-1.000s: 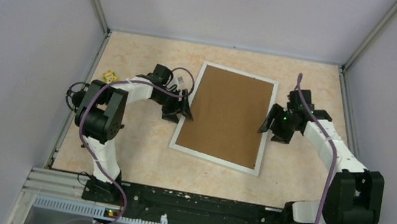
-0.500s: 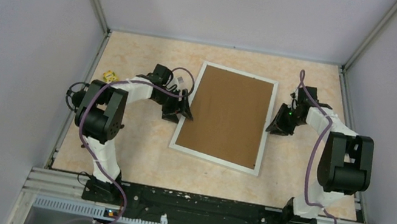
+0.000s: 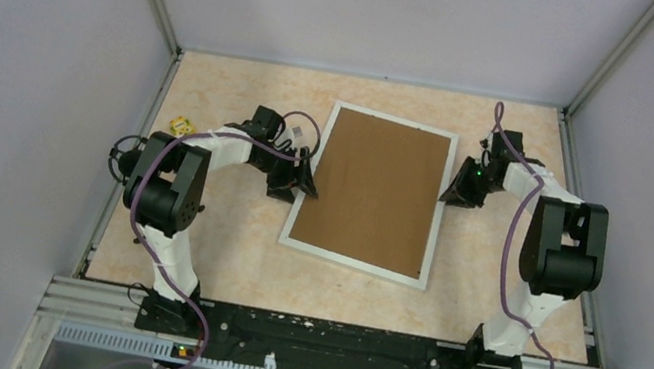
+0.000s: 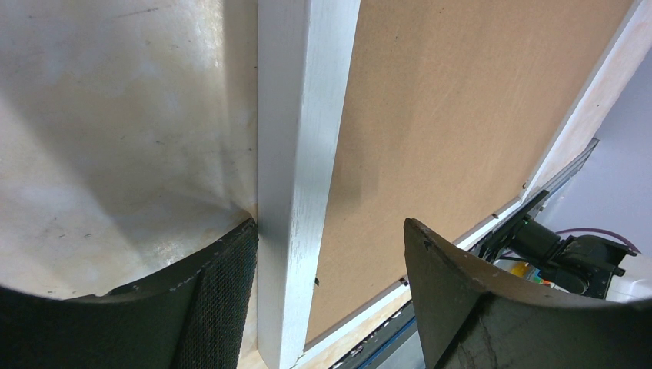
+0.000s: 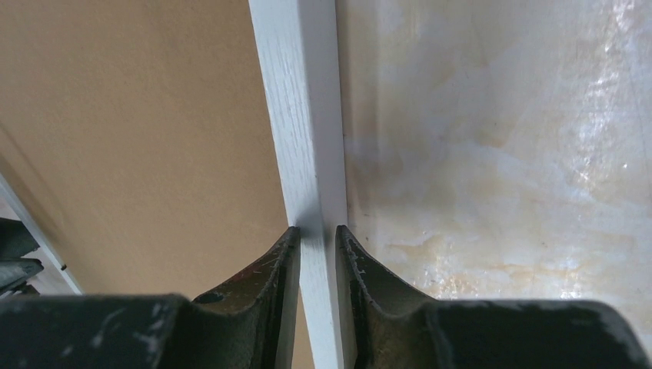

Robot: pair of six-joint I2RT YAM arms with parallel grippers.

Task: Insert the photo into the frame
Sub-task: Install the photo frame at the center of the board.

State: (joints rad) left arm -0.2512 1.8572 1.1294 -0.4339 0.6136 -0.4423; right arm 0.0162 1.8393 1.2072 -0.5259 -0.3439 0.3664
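Right, on the right wrist view I see the right gripper with its 2 fingers pinched in on the thin white moulded bar of the large rectangular picture frame, 1 finger on the inner side and 1 on the outer side, both touching the wood. The left gripper sits across the frame's opposite long bar with its jaws spread wide. Its outer finger lies against the outside edge of that bar, and its inner finger hangs over the plain brown backing board, well apart from the bar.

From the top camera, the frame lies flat, back side up, about mid-table and turned a little askew, with the brown board filling its opening. The 2 arms reach in to the frame from either side. Around the frame is the beige marbled tabletop. A small yellow object lies to the left of the frame, beyond the left arm.
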